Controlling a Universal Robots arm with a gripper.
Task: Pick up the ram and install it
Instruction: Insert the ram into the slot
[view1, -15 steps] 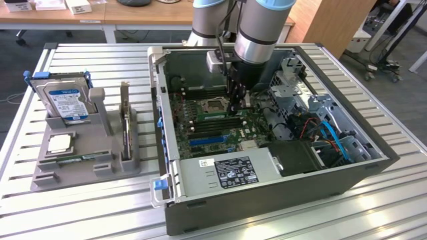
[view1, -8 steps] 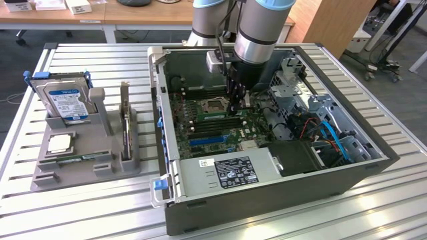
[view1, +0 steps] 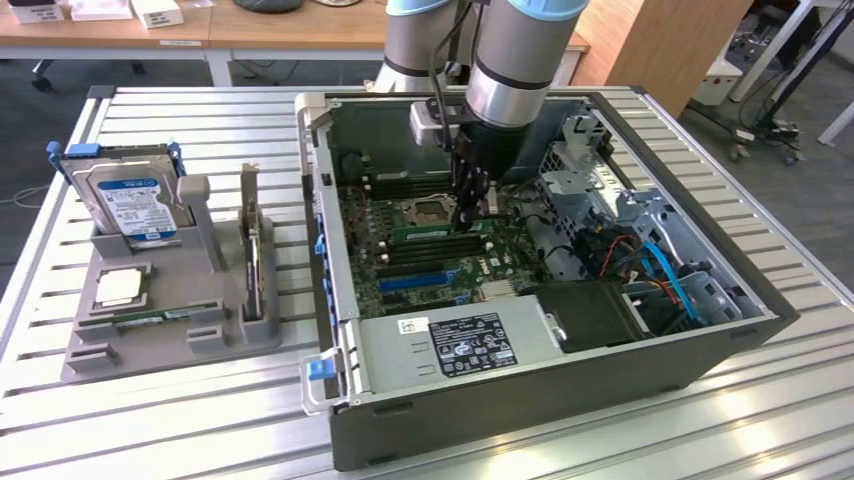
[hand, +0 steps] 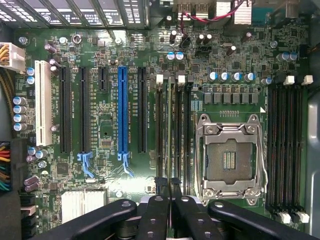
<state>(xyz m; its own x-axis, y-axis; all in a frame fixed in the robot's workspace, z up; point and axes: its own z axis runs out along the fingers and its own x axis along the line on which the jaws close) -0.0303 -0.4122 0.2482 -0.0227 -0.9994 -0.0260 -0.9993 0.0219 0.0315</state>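
One ram (view1: 427, 232) is sitting slotted beside the processor socket (hand: 229, 160), the closed tool (hand: 168, 186) apparently pressing its end, seating calling for even force.

Two black fingers (hand: 161, 187) stand almost closed over the green motherboard (hand: 107, 132), their tips pinching the end of the ram (hand: 170, 130), seen edge-on among the black memory slots (hand: 179, 130). These lie between the empty processor socket (hand: 230, 160) and a blue expansion slot (hand: 123, 110).
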